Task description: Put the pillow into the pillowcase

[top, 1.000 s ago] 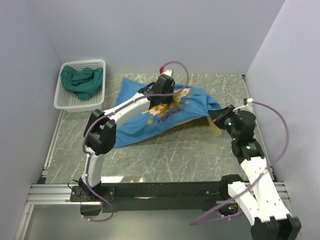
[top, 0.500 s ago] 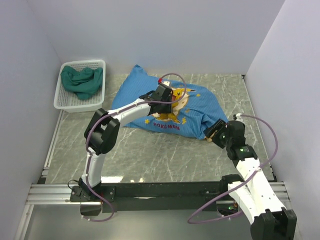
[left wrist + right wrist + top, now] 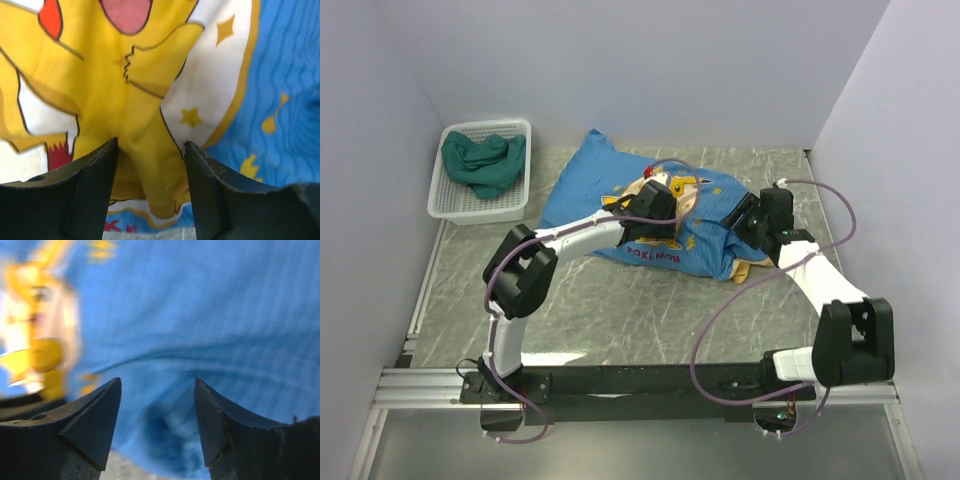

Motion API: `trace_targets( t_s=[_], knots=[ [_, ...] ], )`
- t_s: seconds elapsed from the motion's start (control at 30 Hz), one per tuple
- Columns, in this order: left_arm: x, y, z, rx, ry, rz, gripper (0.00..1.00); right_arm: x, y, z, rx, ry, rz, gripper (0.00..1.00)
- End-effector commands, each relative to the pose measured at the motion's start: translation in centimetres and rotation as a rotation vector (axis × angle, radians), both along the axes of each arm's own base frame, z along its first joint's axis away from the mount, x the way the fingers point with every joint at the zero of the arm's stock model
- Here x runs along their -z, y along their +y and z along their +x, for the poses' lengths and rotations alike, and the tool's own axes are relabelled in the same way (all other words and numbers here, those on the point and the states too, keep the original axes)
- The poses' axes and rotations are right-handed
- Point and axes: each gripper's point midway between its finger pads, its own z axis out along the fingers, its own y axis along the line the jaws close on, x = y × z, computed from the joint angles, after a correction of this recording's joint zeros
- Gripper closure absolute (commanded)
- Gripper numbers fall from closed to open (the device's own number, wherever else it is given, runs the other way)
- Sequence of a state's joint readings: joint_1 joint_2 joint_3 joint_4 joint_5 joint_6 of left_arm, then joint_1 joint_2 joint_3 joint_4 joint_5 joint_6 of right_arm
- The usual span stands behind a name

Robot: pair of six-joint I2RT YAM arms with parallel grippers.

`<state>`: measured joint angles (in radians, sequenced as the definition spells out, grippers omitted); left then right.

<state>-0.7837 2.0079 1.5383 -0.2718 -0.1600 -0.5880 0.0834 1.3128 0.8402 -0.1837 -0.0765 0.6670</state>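
Observation:
The pillowcase (image 3: pixel 605 185), blue striped with a yellow cartoon print, lies mostly flat across the middle of the table. A bit of its mustard inside (image 3: pixel 752 268) shows at the right end. The pillow itself does not show in any view. My left gripper (image 3: pixel 660 203) hovers over the print, open; in the left wrist view a raised fold of yellow cloth (image 3: pixel 150 150) stands between the fingers of the left gripper (image 3: pixel 150 144), and neither finger presses on it. My right gripper (image 3: pixel 748 213) is at the case's right end, open over blue cloth (image 3: pixel 210 315); nothing is between the fingers of the right gripper (image 3: pixel 157 382).
A white basket (image 3: pixel 517 128) holding a green cloth (image 3: pixel 480 163) stands at the back left. Grey walls close in the table on the left, back and right. A metal rail (image 3: pixel 420 385) runs along the near edge by the arm bases.
Both grippers have gone from shut to open. The pillowcase, lifted a second ago, has settled on the table. The right arm has sunk lower at the case's right end.

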Motion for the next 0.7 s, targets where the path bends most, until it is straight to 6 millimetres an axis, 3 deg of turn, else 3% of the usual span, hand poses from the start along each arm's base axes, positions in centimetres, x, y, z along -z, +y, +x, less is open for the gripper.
trace_targets(
  t_s=[0.0, 0.03, 0.07, 0.1, 0.17, 0.23, 0.3, 0.33, 0.37, 0.43, 0.47, 0.5, 0.57, 0.67],
  knots=[
    [-1.2, 0.7, -2.9, 0.005, -0.010, -0.021, 0.37, 1.3, -2.9, -0.7, 0.061, -0.012, -0.039, 0.27],
    [-1.7, 0.4, -3.4, 0.014, -0.030, -0.040, 0.31, 1.1, -3.5, -0.9, 0.076, -0.021, -0.044, 0.26],
    [-3.5, 0.5, -4.0, 0.021, -0.064, -0.061, 0.30, 1.3, -4.4, -1.2, 0.098, -0.017, -0.050, 0.25],
    [-3.4, 0.7, -4.9, 0.037, -0.072, -0.056, 0.29, 1.6, -4.9, -1.5, 0.110, -0.012, -0.061, 0.25],
    [-5.6, -0.8, -7.2, 0.105, -0.123, -0.083, 0.26, 1.5, -6.3, -1.8, 0.150, -0.013, -0.076, 0.21],
    [-6.0, -2.7, -10.5, 0.193, -0.143, -0.082, 0.24, 1.7, -7.6, -1.9, 0.187, -0.005, -0.094, 0.19],
    [-6.1, -4.3, -12.4, 0.235, -0.159, -0.088, 0.24, 2.2, -9.8, -2.0, 0.249, 0.006, -0.077, 0.18],
    [-5.8, -5.4, -13.8, 0.261, -0.160, -0.078, 0.24, 2.7, -10.4, -2.0, 0.264, 0.018, -0.062, 0.18],
    [-4.3, -6.0, -14.1, 0.266, -0.150, -0.047, 0.24, 2.8, -10.9, -1.8, 0.279, 0.014, -0.052, 0.18],
    [-3.8, -7.5, -14.7, 0.278, -0.152, -0.030, 0.24, 4.2, -12.1, -1.7, 0.310, 0.048, -0.024, 0.18],
    [-2.7, -8.1, -15.0, 0.291, -0.145, -0.012, 0.24, 4.5, -12.4, -1.5, 0.314, 0.056, -0.014, 0.18],
    [-3.1, -9.0, -15.1, 0.301, -0.166, -0.029, 0.24, 4.6, -12.6, -1.2, 0.319, 0.057, 0.001, 0.18],
    [-1.9, -10.2, -15.9, 0.321, -0.165, -0.009, 0.23, 5.6, -12.4, -0.5, 0.307, 0.079, 0.026, 0.18],
    [-1.8, -11.8, -15.5, 0.292, -0.194, -0.022, 0.21, 6.2, -12.0, 0.9, 0.303, 0.087, 0.076, 0.19]
  ],
)
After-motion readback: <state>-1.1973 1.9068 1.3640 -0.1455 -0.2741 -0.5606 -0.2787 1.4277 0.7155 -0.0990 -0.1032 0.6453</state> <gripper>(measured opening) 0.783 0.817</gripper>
